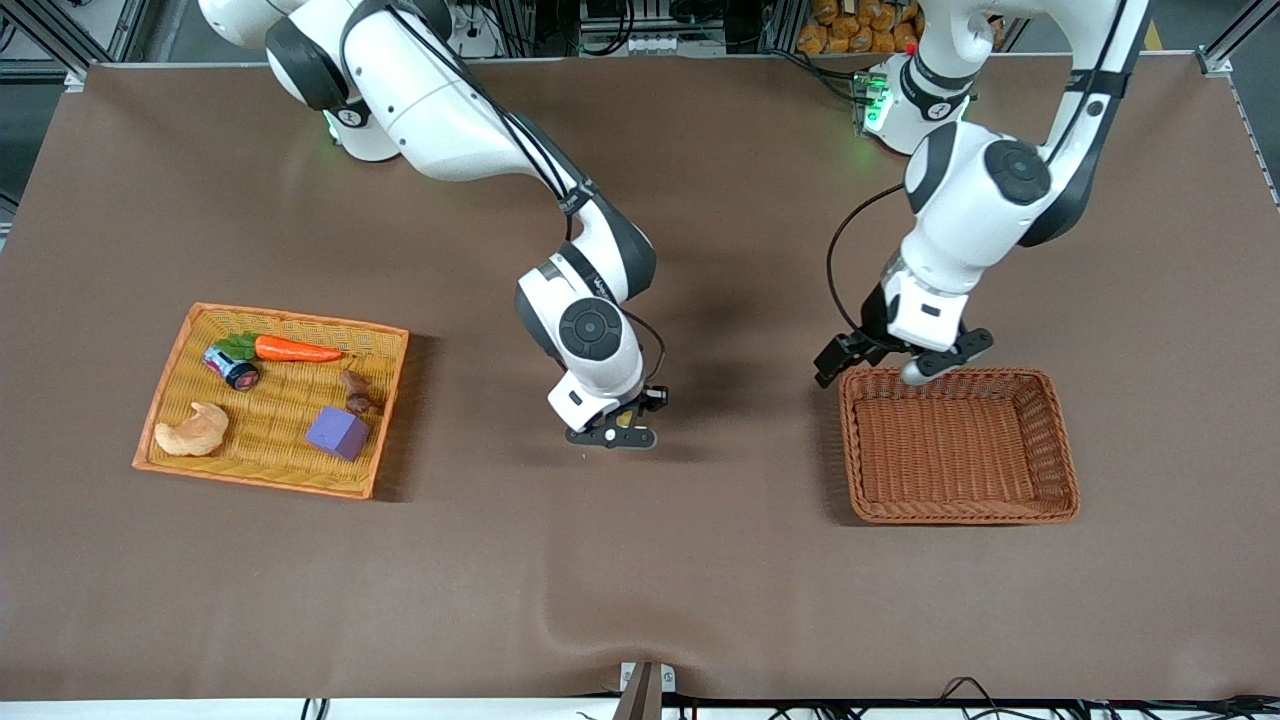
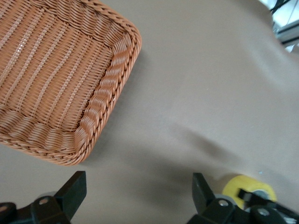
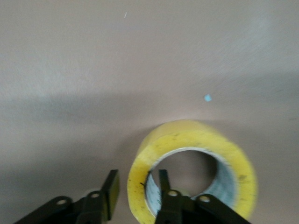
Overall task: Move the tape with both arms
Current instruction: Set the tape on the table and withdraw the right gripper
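The tape lies flat on the table between the baskets, its wall loosely straddled by the right gripper; the spread left gripper waits nearby.

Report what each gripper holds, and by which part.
Right gripper: its fingers straddle the tape's wall, one inside the core, one outside; whether they grip it cannot be told. Left gripper, over the brown basket's edge, holds nothing.
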